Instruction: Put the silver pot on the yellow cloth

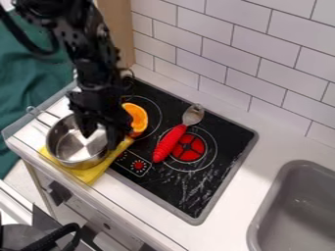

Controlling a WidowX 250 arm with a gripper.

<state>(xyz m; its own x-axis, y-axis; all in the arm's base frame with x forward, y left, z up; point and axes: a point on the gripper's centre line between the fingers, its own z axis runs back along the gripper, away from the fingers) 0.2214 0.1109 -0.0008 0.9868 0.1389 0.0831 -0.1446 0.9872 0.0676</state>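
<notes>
Pot: the silver pot [70, 147] sits on the yellow cloth [93, 174], at the left of the black cooktop [200, 188].
Done: placement looks complete or nearly so.
Left: probably just drawing the gripper [101, 141] clear.
Gripper: at the pot's cooktop side, fingers well parted, one inside the rim; seemingly clamped on nothing.
Cookware and cloth count: one pot, one cloth.
On cooktop: one red-handled spoon [171, 140], one orange half [136, 118].
Right of cooktop: one gray sink [298, 208].
</notes>
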